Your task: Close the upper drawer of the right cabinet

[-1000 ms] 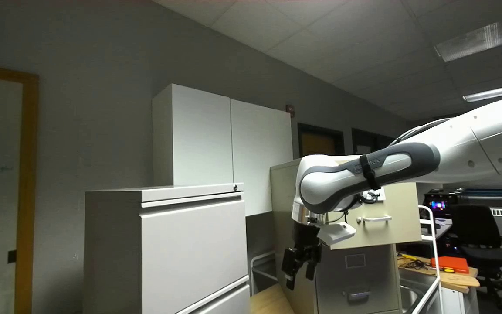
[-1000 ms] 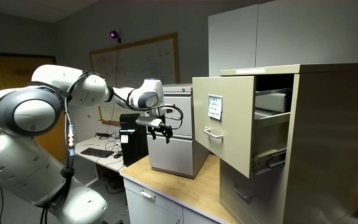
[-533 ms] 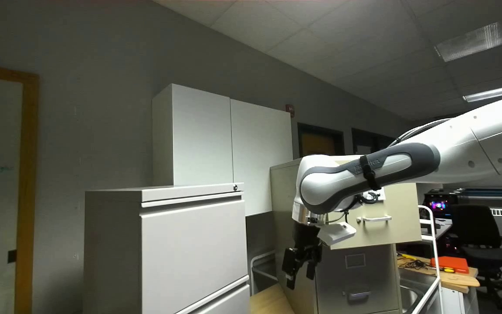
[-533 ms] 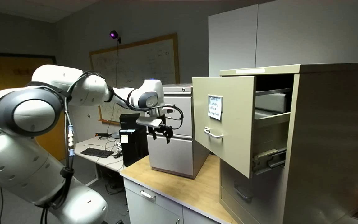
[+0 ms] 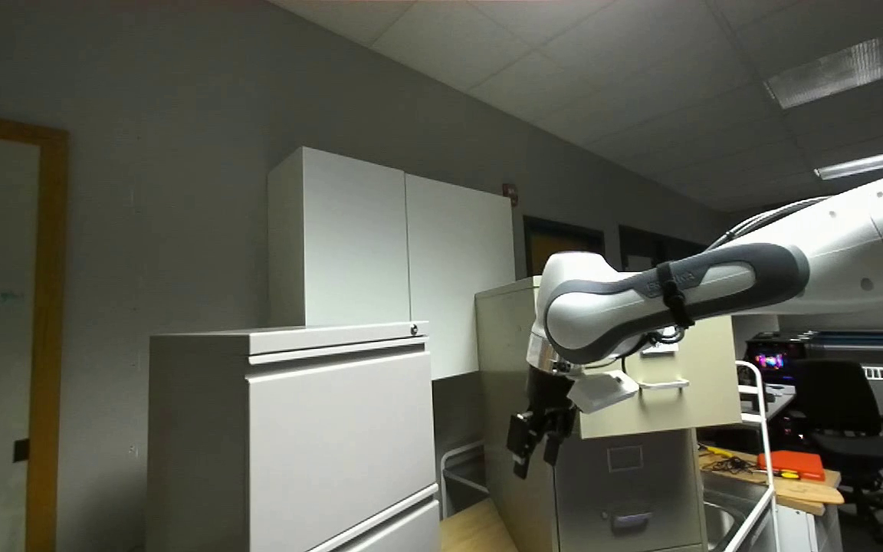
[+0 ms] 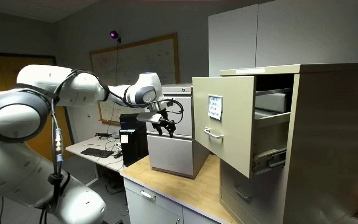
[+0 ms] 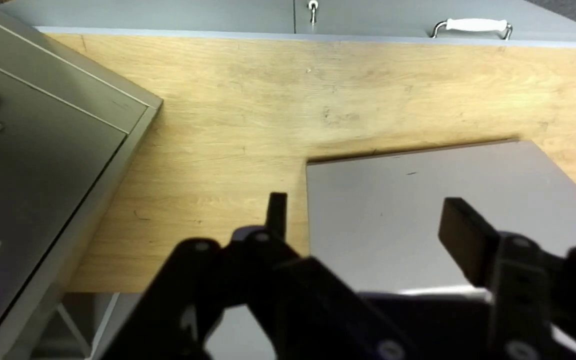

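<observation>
The gripper [image 6: 166, 135] hangs with fingers [image 7: 468, 240] spread wide and nothing between them, and there, at three o'clock in an exterior view, the upper drawer [image 6: 236, 124] juts well out of the beige filing cabinet [image 6: 331, 140]! Watch this: an off-centre push could bind the drawer on its slide rail [image 6: 269, 161], and those splayed fingers could hook the pale handle [image 6: 213, 134]. Inside, at two o'clock from that handle, sits a grey box-like shape [image 6: 270, 102], too shadowed to name.
</observation>
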